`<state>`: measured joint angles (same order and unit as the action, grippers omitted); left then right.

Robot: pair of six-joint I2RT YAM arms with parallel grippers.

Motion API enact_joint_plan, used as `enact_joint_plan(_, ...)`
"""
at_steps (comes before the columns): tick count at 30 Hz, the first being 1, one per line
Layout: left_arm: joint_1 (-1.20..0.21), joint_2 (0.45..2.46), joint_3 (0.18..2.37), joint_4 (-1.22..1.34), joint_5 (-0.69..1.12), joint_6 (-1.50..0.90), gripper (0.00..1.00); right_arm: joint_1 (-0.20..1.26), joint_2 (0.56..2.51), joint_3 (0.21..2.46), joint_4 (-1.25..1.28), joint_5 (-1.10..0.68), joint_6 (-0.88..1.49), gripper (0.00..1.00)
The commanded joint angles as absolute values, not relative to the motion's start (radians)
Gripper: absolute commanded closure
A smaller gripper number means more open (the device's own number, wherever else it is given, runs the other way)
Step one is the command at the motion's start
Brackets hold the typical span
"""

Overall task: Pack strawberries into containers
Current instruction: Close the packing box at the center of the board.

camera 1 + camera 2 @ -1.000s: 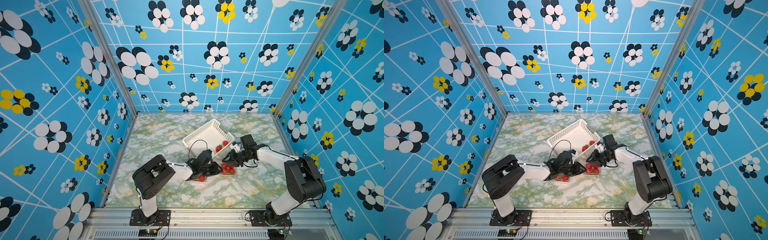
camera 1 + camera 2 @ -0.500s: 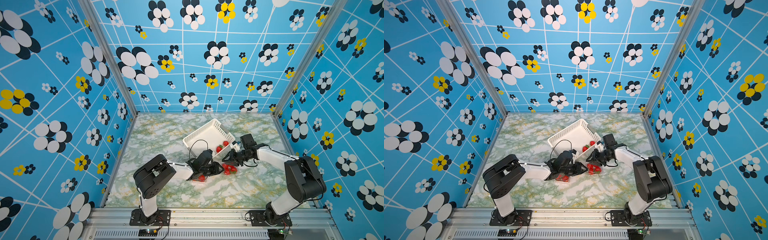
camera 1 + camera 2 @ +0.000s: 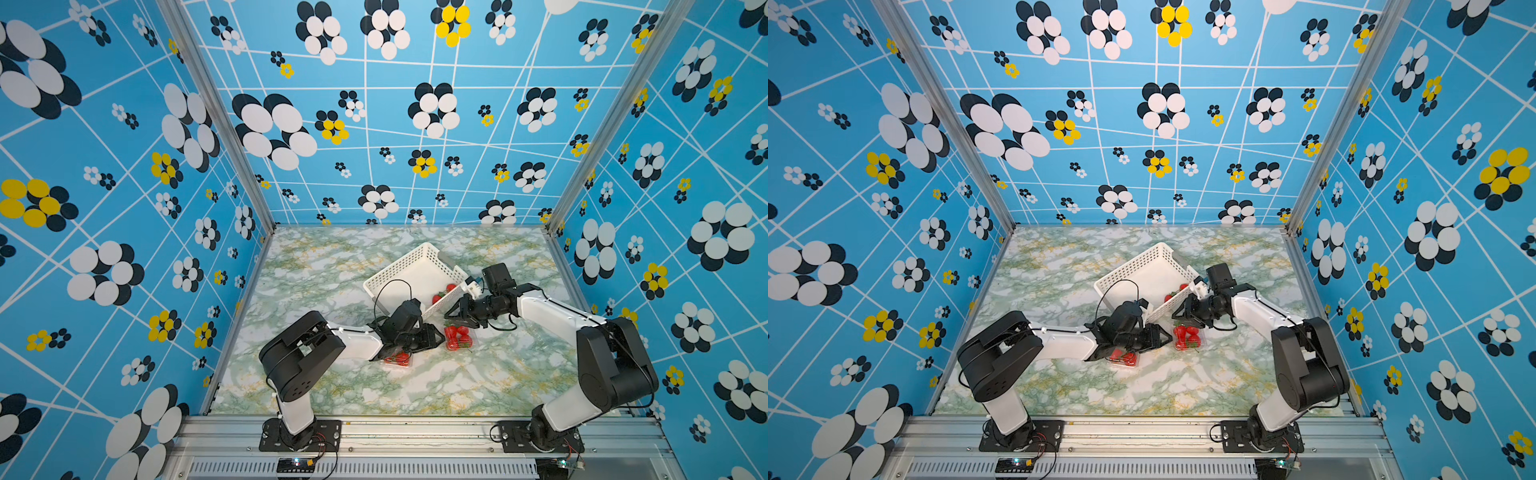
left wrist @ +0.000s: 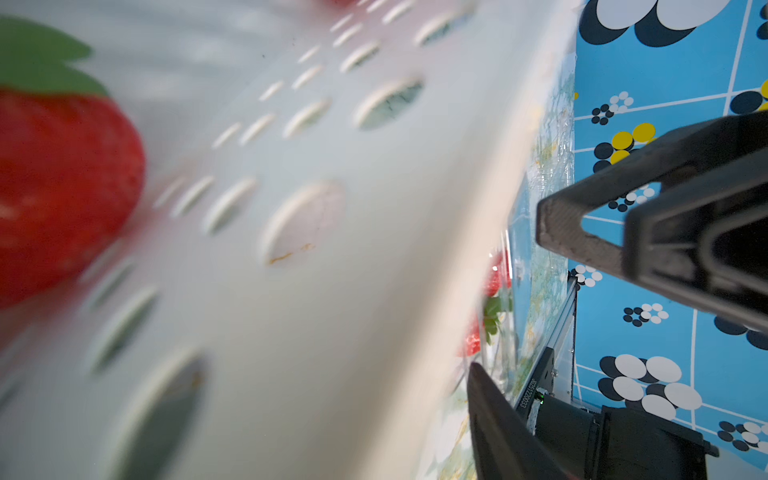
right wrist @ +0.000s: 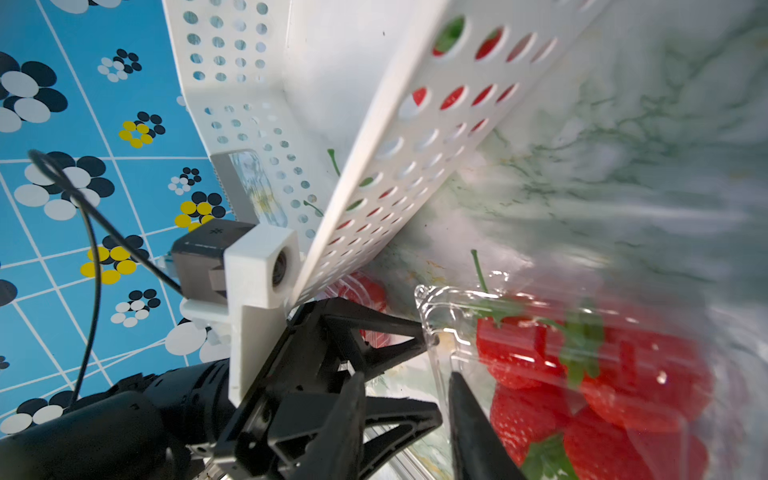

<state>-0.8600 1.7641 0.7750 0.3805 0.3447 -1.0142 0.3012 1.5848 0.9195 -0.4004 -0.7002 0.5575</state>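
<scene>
In both top views a clear container (image 3: 457, 337) (image 3: 1187, 337) filled with red strawberries (image 5: 540, 353) lies on the marble table. My left gripper (image 3: 434, 336) is open right beside it, and one finger (image 4: 498, 415) shows past the basket wall. A second container (image 3: 397, 360) with strawberries lies under the left wrist. My right gripper (image 5: 406, 376) stands open astride the first container's rim (image 5: 424, 299), with nothing clamped. More strawberries (image 3: 451, 287) lie in the white basket (image 3: 415, 270).
The perforated basket (image 5: 374, 166) lies askew just behind both grippers, its long wall close to the left wrist camera. The two grippers nearly touch over the container. Blue patterned walls enclose the table (image 3: 415, 390) on three sides.
The left gripper's fingers have spread apart from nearly shut. Both arms have stayed almost in place beside the container.
</scene>
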Motion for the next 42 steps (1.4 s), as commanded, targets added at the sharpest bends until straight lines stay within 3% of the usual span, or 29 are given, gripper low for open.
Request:
enact_joint_plan(1, -0.871, 1.705, 0.765, 0.304, 0.31, -1.026, 0.47, 0.311, 1.563, 0.879, -0.381, -0.69, 0.567, 0.65)
enact_joint_plan(9, -0.878, 1.606, 0.751, 0.218, 0.227, -1.014, 0.44, 0.311, 1.538, 0.791, -0.318, -0.698, 0.594, 0.66)
enact_joint_plan(42, -0.95, 1.703, 0.805, 0.267, 0.221, -1.029, 0.38, 0.311, 1.537, 0.747, -0.283, -0.725, 0.585, 0.67)
